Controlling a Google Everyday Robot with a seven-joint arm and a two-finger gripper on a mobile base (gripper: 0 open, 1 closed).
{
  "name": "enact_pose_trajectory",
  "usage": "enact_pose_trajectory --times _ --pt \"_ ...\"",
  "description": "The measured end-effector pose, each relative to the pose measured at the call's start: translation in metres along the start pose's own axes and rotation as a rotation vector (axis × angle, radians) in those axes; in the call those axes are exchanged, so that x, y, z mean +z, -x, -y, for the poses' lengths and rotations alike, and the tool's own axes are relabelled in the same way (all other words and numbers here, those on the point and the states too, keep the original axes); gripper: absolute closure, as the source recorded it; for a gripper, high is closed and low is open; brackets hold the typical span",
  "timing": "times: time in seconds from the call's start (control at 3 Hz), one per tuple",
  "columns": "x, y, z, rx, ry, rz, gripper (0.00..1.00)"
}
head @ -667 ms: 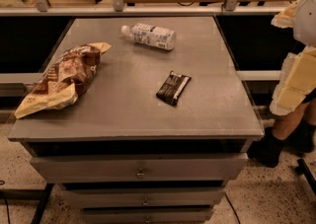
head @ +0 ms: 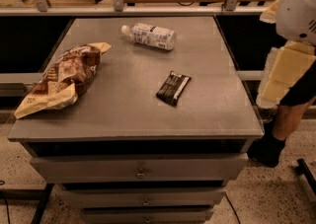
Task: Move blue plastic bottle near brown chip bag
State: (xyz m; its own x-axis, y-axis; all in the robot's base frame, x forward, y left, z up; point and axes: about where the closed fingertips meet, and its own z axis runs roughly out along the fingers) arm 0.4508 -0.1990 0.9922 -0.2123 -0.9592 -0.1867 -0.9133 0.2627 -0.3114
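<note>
Blue plastic bottle lies sideways; a nudge could roll it. Claw, right of counter: fully open.

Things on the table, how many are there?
3: the bottle at the back, the chip bag on the left, the small dark wrapper right of middle. None look hidden. The gripper hangs past the right edge of the table.

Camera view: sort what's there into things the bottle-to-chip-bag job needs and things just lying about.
For the job: blue plastic bottle, on its side at the back; brown chip bag, left edge; gripper, in view at right.
Lying about: dark snack bar wrapper, right of centre on the tabletop.
</note>
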Motion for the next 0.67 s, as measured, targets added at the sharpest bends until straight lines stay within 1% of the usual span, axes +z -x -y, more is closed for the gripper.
enact_pose_trajectory --times 0.33,0.67 --pt "0.009 0.04 0.022 -0.039 -0.038 -0.038 0.0" --pt "0.024 0.095 0.053 -0.069 -0.069 -0.05 0.0"
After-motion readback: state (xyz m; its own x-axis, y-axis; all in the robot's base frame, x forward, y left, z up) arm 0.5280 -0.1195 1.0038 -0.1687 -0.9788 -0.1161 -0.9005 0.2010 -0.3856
